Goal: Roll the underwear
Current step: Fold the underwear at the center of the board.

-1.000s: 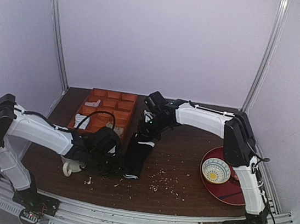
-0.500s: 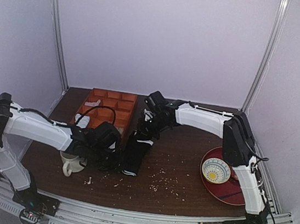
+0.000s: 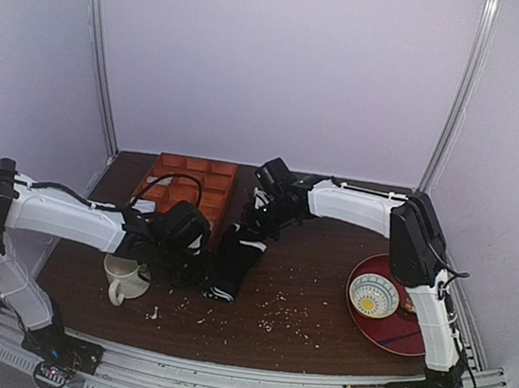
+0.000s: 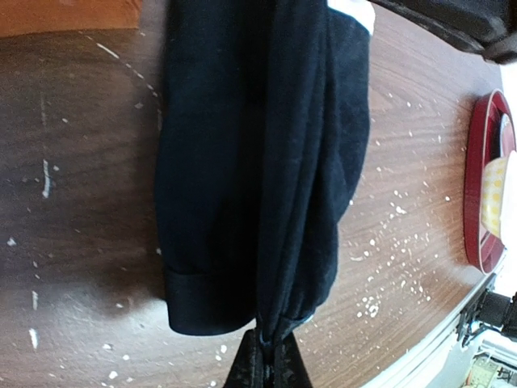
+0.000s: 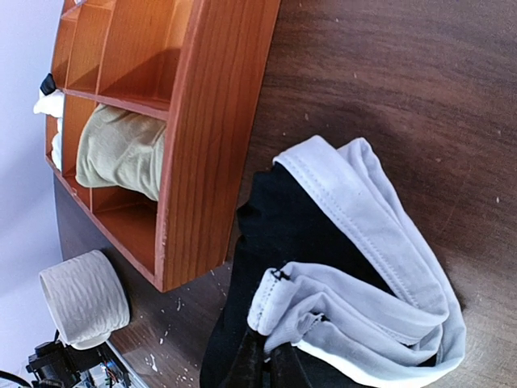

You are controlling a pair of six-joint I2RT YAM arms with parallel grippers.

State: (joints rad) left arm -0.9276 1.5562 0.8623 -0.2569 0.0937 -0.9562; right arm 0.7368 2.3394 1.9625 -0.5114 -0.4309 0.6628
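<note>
Near edge, left of centre: a cream mug (image 3: 124, 279) stands on the brown table (image 3: 322, 303), with pale crumbs (image 3: 282, 310) scattered to its right. At the near right sits a red plate (image 3: 392, 334) carrying a patterned bowl (image 3: 373, 295).

Centre of the table: the black underwear (image 3: 231, 265) lies stretched into a long narrow strip running from near to far. The left gripper (image 3: 193, 279) is at the strip's near end; the left wrist view shows its fingertips (image 4: 266, 365) pressed together with a fold of the black fabric (image 4: 258, 162) pinched between them. The right gripper (image 3: 257, 230) is at the far end of the strip; the right wrist view shows its jaws closed on the garment's pale grey-white waistband (image 5: 355, 267), which is bunched in loops on top of the black cloth.

Beyond, at the far left: an orange wooden compartment tray (image 3: 193, 190) stands just beside the underwear's far end. One compartment holds a beige-olive rolled cloth (image 5: 121, 153); white cloth (image 5: 50, 105) shows in another behind it. The cream mug stands on the table outside the tray's near corner.
</note>
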